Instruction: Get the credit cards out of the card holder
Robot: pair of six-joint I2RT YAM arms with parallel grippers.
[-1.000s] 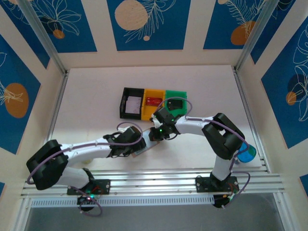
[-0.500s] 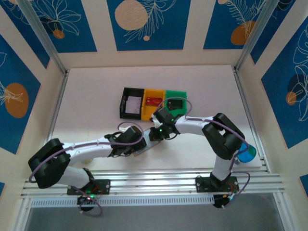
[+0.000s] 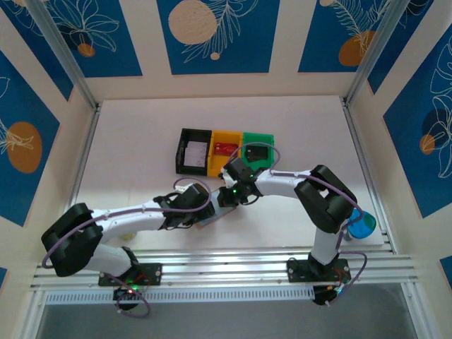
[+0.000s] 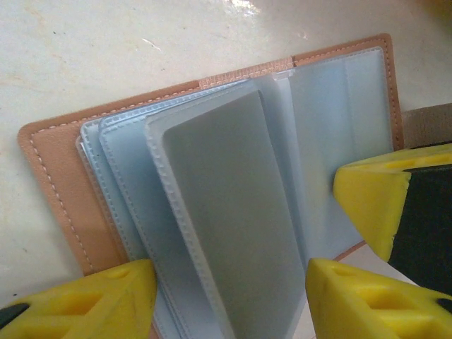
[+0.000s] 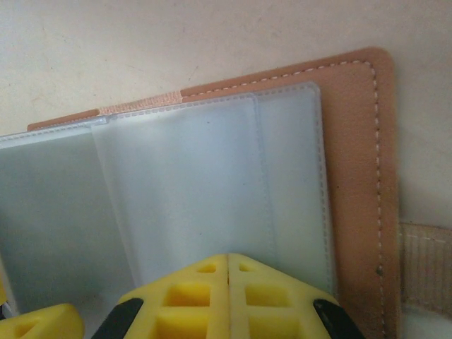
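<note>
The tan card holder (image 4: 56,183) lies open on the table, its clear pockets fanned up. A grey credit card (image 4: 226,212) sits inside the topmost raised pocket. My left gripper (image 4: 229,282) is open and straddles that pocket stack; its left finger is against the stack's edge. My right gripper (image 5: 228,258) is pinching the clear pockets of the holder's other half (image 5: 357,176). From above, the card holder (image 3: 210,217) lies between the left gripper (image 3: 198,212) and the right gripper (image 3: 227,200).
Three small bins stand in a row behind the holder: black (image 3: 193,152), yellow (image 3: 226,150) and green (image 3: 258,152), each with something flat inside. A blue object (image 3: 362,227) sits by the right arm's base. The metal rail runs along the near edge.
Both arms have shifted only slightly over the holder. The card holder has stayed in place on the table.
</note>
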